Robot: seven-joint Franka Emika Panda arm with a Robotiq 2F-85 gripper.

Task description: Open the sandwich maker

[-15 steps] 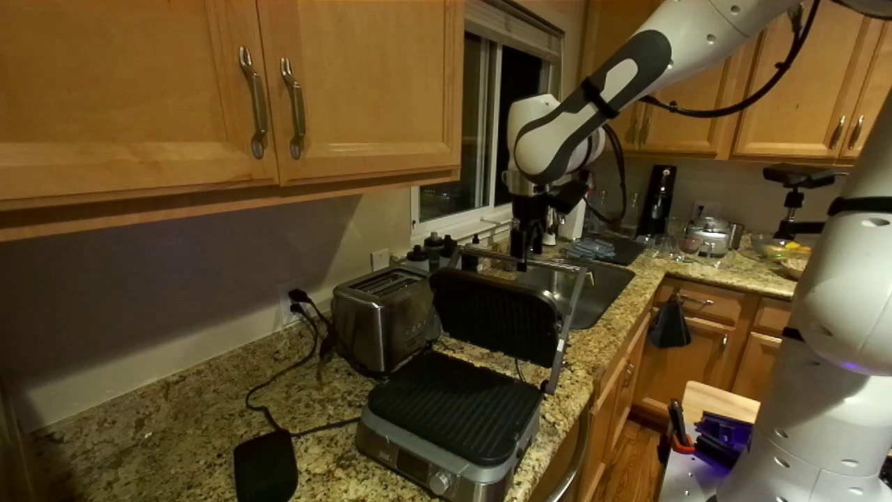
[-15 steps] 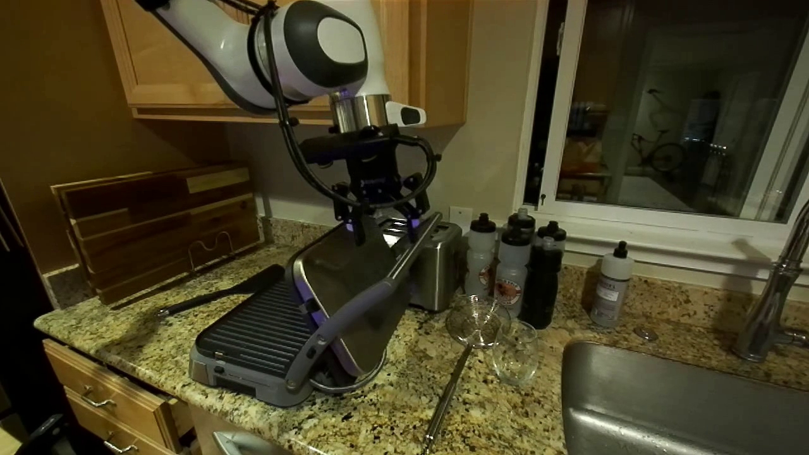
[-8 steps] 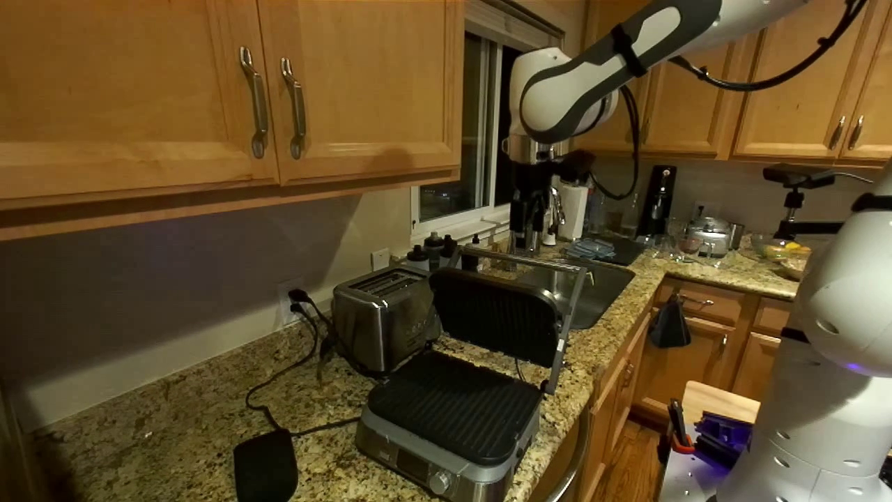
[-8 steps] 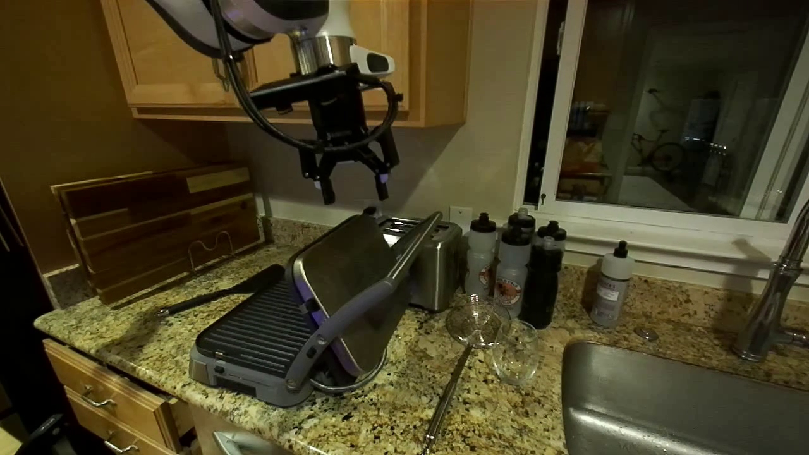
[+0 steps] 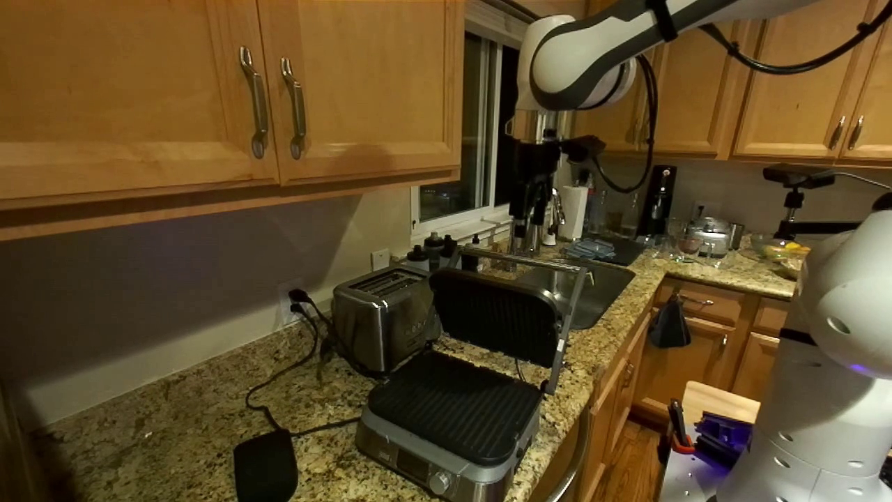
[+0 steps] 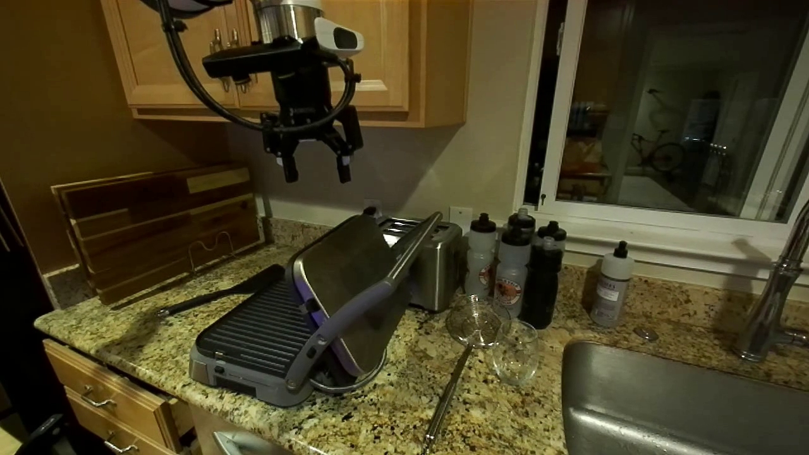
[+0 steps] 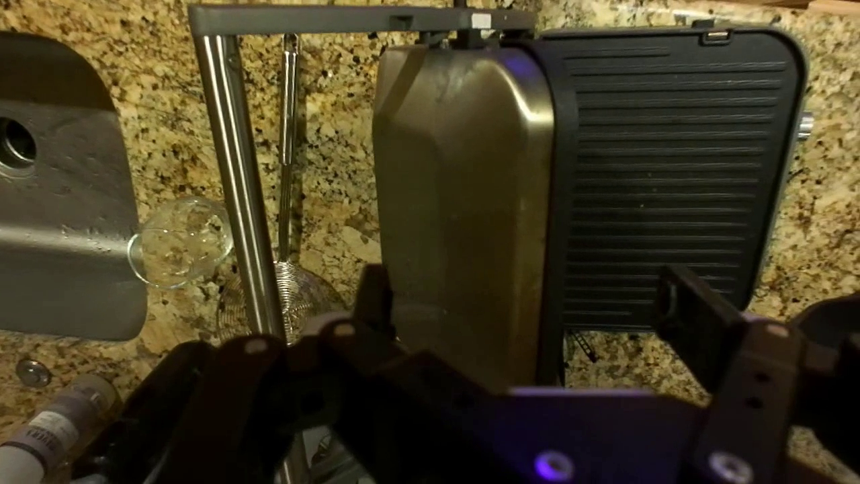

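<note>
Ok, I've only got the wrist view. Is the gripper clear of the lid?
Observer: Yes. In an exterior view the gripper hangs higher than the lid, with a gap between.
Operator: What's the lid's underside like?
Observer: Its inner plate shows in an exterior view, dark and ribbed.
Operator: Anything up high I'd miss?
Observer: Wall cabinets, in both exterior views.
</note>
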